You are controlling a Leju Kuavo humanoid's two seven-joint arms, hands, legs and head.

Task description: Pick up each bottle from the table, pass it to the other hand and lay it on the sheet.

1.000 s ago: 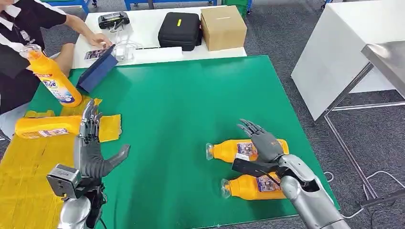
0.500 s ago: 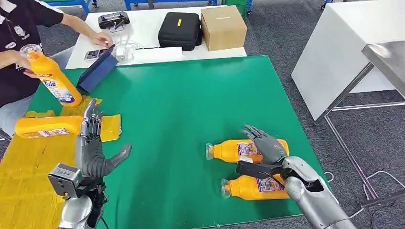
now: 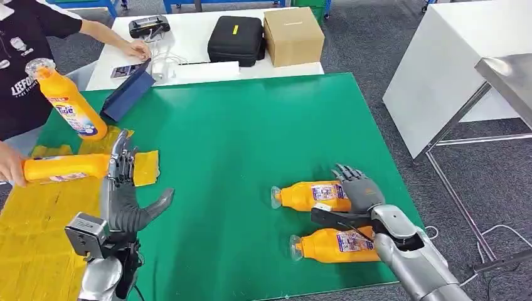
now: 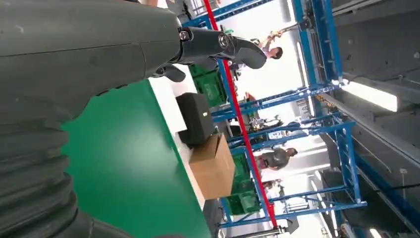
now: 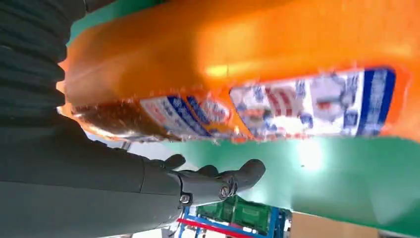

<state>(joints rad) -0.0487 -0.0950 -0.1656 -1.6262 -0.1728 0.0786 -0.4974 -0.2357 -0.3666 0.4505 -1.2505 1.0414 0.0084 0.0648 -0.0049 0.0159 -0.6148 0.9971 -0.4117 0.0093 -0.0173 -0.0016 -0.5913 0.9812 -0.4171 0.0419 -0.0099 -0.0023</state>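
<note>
Two glossy orange plastic bottles lying on their sides on the green counter [image 3: 251, 144], clear caps pointing toward the left robot hand. Far bottle [image 3: 307, 196] directly under the right robot hand [image 3: 357, 191], whose dark fingers reach over its printed label, spread, nothing grasped; contact cannot be told. Near bottle [image 3: 332, 246] just behind that hand, beside the silver forearm, apart from the far one. Smooth flattened orange body and blue-and-white label close up against the right robot hand in the wrist view.

Left robot hand [image 3: 122, 197] raised upright, fingers straight and apart, thumb out to the side, released and empty. Just beyond its fingertips, the crinkled yellow sheet [image 3: 37, 226], carrying a lying orange bottle [image 3: 63, 168] held by a person's hand [image 3: 11, 164]. Another orange bottle [image 3: 69, 103] standing tilted further off on the sheet's far edge.

Beyond that, a blue tablet [image 3: 128, 91] at the green counter's far edge, and a soft black case [image 3: 236, 39] and a boxy brown carton [image 3: 293, 36] on a white counter.
</note>
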